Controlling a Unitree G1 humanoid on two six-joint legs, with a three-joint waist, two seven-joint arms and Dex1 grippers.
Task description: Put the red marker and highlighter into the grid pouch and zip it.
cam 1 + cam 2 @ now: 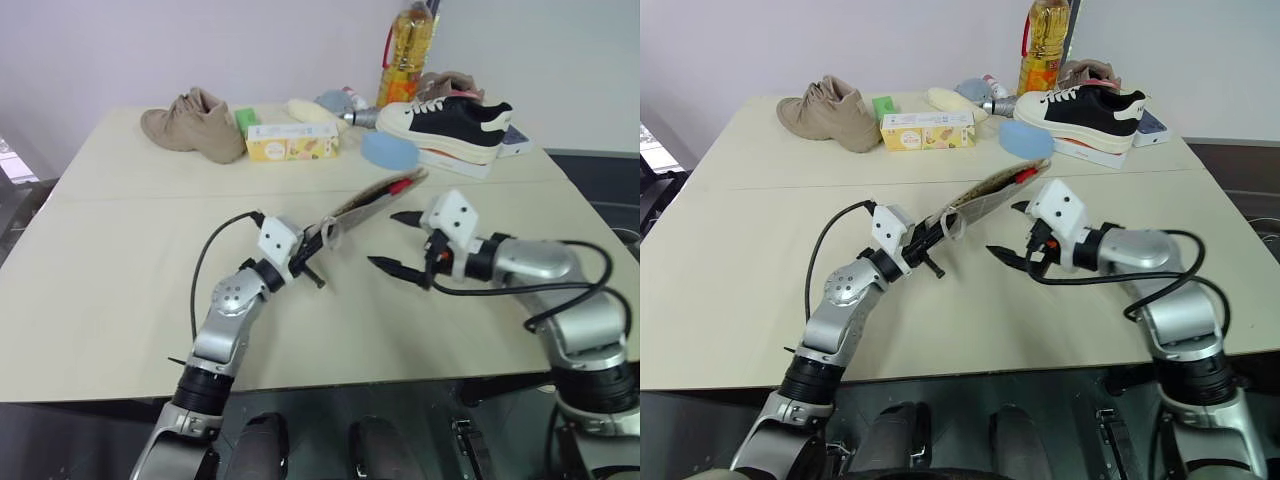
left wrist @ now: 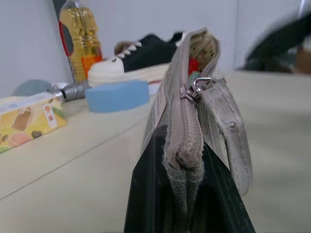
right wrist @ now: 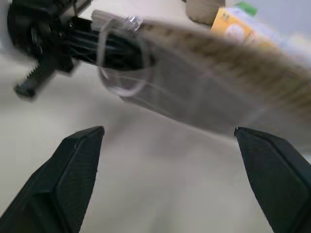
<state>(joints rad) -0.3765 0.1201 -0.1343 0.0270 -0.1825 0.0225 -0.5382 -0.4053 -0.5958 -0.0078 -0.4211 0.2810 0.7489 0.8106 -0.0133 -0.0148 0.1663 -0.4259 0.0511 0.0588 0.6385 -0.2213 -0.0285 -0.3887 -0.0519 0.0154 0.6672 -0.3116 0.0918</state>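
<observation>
My left gripper [image 1: 312, 248] is shut on one end of the grid pouch [image 1: 375, 202] and holds it off the table, tilted up and away to the right. The zip pull [image 2: 197, 90] and its fabric loop [image 2: 234, 136] hang close to the black fingers [image 2: 146, 194]. At the pouch's open far end the red marker [image 1: 401, 186] pokes out. A pale green bit beside it in the left wrist view may be the highlighter; I cannot tell. My right gripper [image 1: 396, 241] stands wide open just right of the pouch, touching nothing, its fingertips [image 3: 80, 160] spread below the pouch [image 3: 218, 92].
Along the table's far side lie a tan shoe [image 1: 195, 123], a yellow tissue box [image 1: 292, 142], a small green block [image 1: 245, 119], a blue sponge [image 1: 390, 151], a black-and-white sneaker [image 1: 450, 120] on a box and an oil bottle [image 1: 406, 52]. The tabletop [image 1: 120, 260] is bare around both arms.
</observation>
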